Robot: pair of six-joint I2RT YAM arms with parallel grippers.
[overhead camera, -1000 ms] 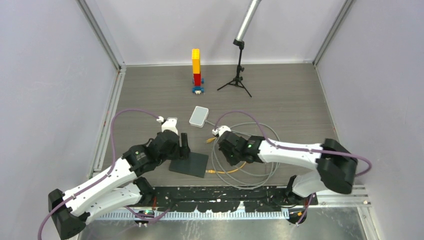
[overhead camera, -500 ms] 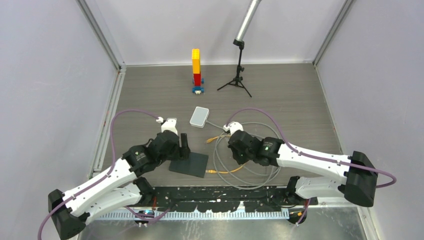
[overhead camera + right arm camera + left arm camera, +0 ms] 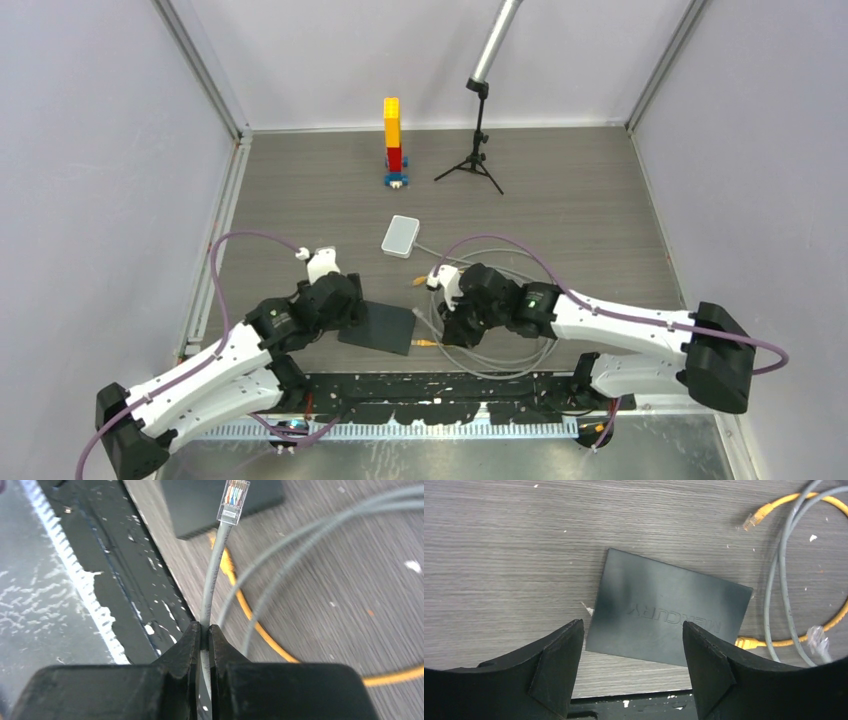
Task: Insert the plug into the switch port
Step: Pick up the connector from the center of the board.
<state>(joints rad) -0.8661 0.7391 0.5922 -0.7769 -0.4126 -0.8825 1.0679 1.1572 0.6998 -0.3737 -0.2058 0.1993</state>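
Observation:
The small white box (image 3: 400, 237) lies flat at mid-table; its port opening does not show. A grey cable (image 3: 530, 262) coils to the right of it. My right gripper (image 3: 447, 328) (image 3: 205, 627) is shut on this grey cable (image 3: 212, 580) a short way behind its clear plug (image 3: 232, 500). The plug points at the corner of a flat black box (image 3: 220, 502) marked MERCURY (image 3: 669, 615) (image 3: 378, 327). The clear plug also shows in the left wrist view (image 3: 819, 637). My left gripper (image 3: 352, 310) (image 3: 631, 630) is open and empty over the black box's near left edge.
A yellow cable (image 3: 470, 342) (image 3: 769, 510) lies among the grey loops, one plug (image 3: 746, 642) at the black box's side. A brick tower (image 3: 393, 140) and a small tripod (image 3: 478, 150) stand at the back. The black base rail (image 3: 450, 392) runs along the near edge.
My right gripper has swung left and nearer with the grey cable, toward the black box's right side. My left gripper has drawn back toward the near edge.

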